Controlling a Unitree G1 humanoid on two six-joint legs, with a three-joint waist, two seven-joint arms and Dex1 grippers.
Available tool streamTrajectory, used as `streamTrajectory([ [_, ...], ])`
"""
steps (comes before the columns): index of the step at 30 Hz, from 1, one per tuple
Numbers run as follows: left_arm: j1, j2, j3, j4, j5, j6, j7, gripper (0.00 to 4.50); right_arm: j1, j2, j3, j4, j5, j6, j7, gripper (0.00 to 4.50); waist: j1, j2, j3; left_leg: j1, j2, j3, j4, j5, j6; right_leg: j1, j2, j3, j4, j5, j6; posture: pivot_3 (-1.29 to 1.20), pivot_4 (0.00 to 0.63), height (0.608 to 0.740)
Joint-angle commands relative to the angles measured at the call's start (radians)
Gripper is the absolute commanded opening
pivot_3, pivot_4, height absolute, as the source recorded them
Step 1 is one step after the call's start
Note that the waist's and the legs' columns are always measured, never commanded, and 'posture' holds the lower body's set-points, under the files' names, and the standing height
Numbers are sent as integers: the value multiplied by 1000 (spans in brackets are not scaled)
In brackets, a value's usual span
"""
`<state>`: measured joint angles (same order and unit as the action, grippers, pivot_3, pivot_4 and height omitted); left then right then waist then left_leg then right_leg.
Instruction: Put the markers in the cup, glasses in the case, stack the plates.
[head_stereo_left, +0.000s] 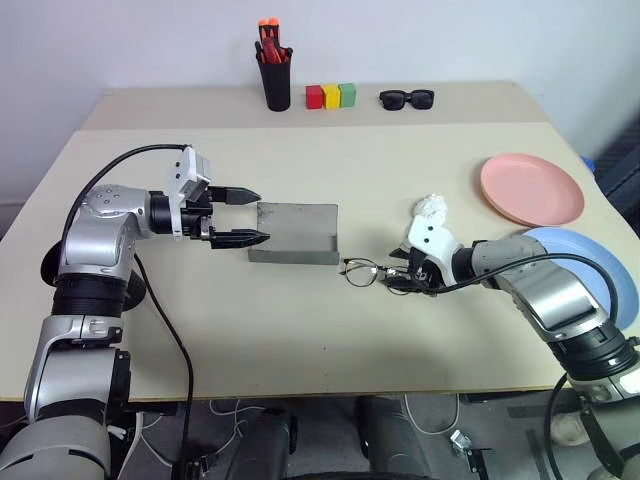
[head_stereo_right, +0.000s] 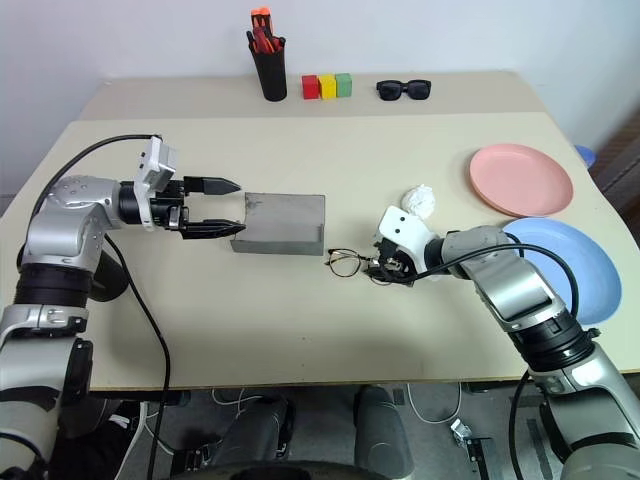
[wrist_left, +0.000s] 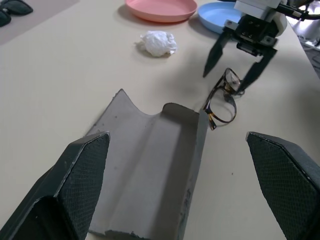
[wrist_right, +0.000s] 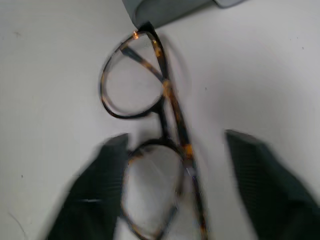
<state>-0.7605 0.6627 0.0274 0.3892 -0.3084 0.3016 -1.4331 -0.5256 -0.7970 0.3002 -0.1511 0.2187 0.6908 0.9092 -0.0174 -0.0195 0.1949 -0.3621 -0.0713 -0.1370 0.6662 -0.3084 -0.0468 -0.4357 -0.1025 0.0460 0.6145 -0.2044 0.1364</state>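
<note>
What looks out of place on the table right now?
A crumpled white paper wad lies loose between the open grey fabric case and the salmon pink plate; it belongs to no step.

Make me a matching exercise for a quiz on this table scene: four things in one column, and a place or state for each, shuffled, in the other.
Things:
1. case
2. glasses
3. pink plate
4. sunglasses

Places or states:
A. at the table's far edge, beside the coloured blocks
B. lying open in front of the left gripper
C. next to the blue plate, not stacked on it
D. on the table between the right gripper's jaws

Pairs: 1-B, 2-D, 3-C, 4-A
</note>
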Motion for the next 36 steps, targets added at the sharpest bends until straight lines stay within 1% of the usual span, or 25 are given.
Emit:
streamTrajectory([
  [1, -5, 18, 20, -26, -26, -2, 4, 4500, -19, 8, -30, -22, 2, 2, 11, 1125, 0, 0, 0, 0, 0, 0, 0, 0, 0, 0, 0, 0, 0, 0, 0, 0, 150, 740],
  [9, -5, 22, 14, -17, -31, -9, 2, 4500, -3, 3, -24, -34, -12, 13, 25, 1125, 1, 0, 0, 0, 0, 0, 0, 0, 0, 0, 0, 0, 0, 0, 0, 0, 150, 740],
  [11, -7, 21, 15, -14, -30, -11, 4, 4500, -3, 4, -24, -32, -14, 21, 27, 571, 1, 0, 0, 0, 0, 0, 0, 0, 0, 0, 0, 0, 0, 0, 0, 0, 150, 740],
  [12, -7, 21, 15, -14, -30, -13, 4, 4500, -4, 2, -22, -30, -20, 19, 26, 218, 1, 0, 0, 0, 0, 0, 0, 0, 0, 0, 0, 0, 0, 0, 0, 0, 150, 740],
  [13, -7, 21, 15, -14, -30, -14, 5, 4500, -4, 1, -21, -28, -25, 17, 26, 28, 0, -1, 0, 0, 0, 0, 0, 0, 0, 0, 0, 0, 0, 0, 0, 0, 150, 740],
  [22, -27, 22, 35, -6, -58, 24, 28, 4500, -41, -4, -69, -26, -17, 14, 40, 28, 0, 0, 0, 0, 0, 0, 0, 0, 0, 0, 0, 0, 0, 0, 0, 0, 150, 740],
  [25, -47, 28, 48, 3, -70, 42, 51, 4500, -91, 10, -105, -38, 12, 29, 46, 28, -1, 0, 0, 0, 0, 0, 0, 0, 0, 0, 0, 0, 0, 0, 0, 0, 150, 740],
  [28, -69, 42, 53, 20, -71, 66, 78, 4500, -141, 20, -110, -26, 4, 20, 37, 28, -1, 0, 0, -1, 0, 0, 0, 0, 0, -2, 0, 0, 0, 0, 0, 0, 150, 740],
  [31, -83, 62, 50, 51, -40, 26, 98, 4500, -191, 57, -114, 1, -2, 4, 15, 28, -4, 0, 0, -3, 0, 0, 0, 0, 0, -4, 0, 0, 0, 0, 0, 0, 150, 740],
  [33, -99, 75, 51, 82, -36, 34, 108, 4500, -219, 89, -100, 38, -23, -27, -3, 28, -3, 0, 0, -5, 0, 0, 0, 1, -1, -6, 0, 0, 1, 0, -1, 0, 150, 740],
  [36, -91, 101, 29, 95, -22, 26, 78, 4500, -267, 154, -83, 100, -45, -63, -31, 28, -3, 0, 0, -9, 0, 0, 0, 2, -3, -9, 0, 0, 1, 1, -1, 0, 150, 740],
])
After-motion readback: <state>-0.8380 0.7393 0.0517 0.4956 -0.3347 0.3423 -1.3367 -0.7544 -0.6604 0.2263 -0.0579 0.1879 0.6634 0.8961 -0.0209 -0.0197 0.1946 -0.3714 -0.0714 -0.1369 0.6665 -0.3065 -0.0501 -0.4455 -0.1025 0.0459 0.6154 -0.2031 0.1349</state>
